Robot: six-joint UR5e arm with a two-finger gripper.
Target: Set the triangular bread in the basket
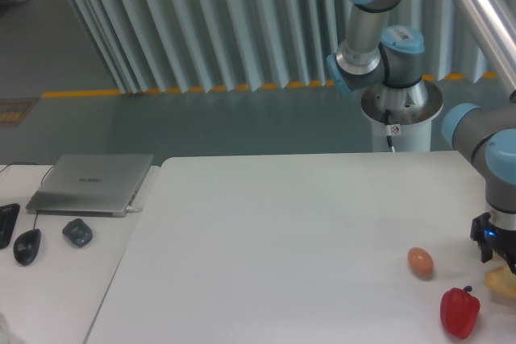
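The dark two-finger gripper (498,254) sits at the far right edge of the white table (282,231), mostly cut off by the frame. The pale tan triangular bread wedge (501,283) lies directly under and slightly in front of it, also half out of view. Only the wedge's left corner shows, so I can't read its long axis.

Finger state: open. Whether the tips touch the bread is unclear.

Key relation: the bread is straight below the gripper, so the approach looks like pure vertical descent with little lateral correction.

Neighbours: the glossy red bell pepper (459,312) sits just left of the bread, and the small brown egg (420,262) is further left, clear of it.

No basket is visible anywhere, so the transport direction can't be judged from here.

Risk: a wide finger spread may clip the pepper.
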